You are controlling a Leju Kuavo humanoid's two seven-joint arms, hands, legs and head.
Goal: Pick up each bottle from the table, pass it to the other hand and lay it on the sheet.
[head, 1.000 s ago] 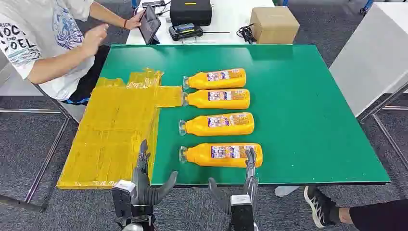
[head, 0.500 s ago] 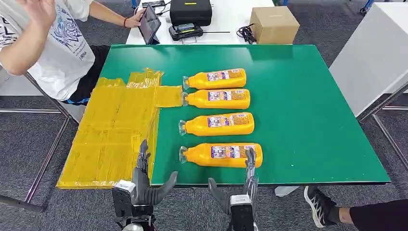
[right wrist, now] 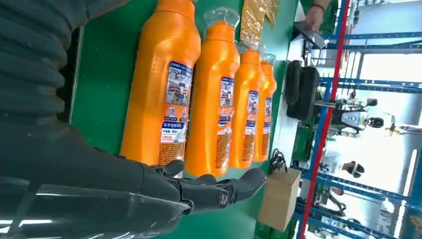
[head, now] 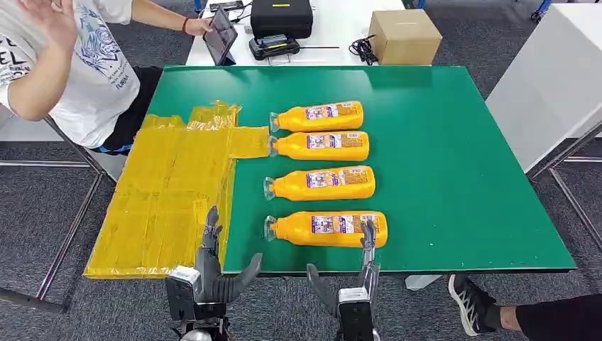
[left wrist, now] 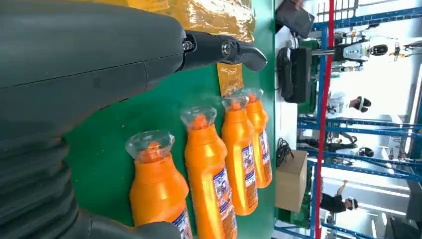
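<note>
The left hand (head: 213, 273) hangs just off the near edge of the green tabletop (head: 454, 163), its dark fingers (head: 211, 227) straight and spread from the thumb, holding nothing; its fingertips reach over the near edge of the yellow sheet (head: 167, 199). The right hand (head: 351, 280) sits beside it at the same edge, likewise spread and holding nothing, with its fingers (head: 368, 238) reaching up against the base end of the nearest orange bottle (head: 326, 229); whether they touch it I cannot tell.

Four orange bottles lie on their sides in a column down the middle of the tabletop, labels up, clear caps pointing toward the sheet. Beyond the nearest lies the second bottle (head: 321, 182), then the third bottle (head: 321, 145) and the farthest bottle (head: 317, 116), these two almost touching. The third bottle's cap lies at the edge of a strip of the sheet that juts toward it. The sheet covers the tabletop's left part and overhangs its left edge.

Past the far edge, a white table (head: 341, 28) carries a cardboard box (head: 405, 35), a black case (head: 282, 15) and a tablet (head: 221, 35) touched by a person in a white printed T-shirt (head: 78, 57) sitting at the far-left corner. Someone's shoe (head: 468, 302) shows on the floor under the near-right corner
</note>
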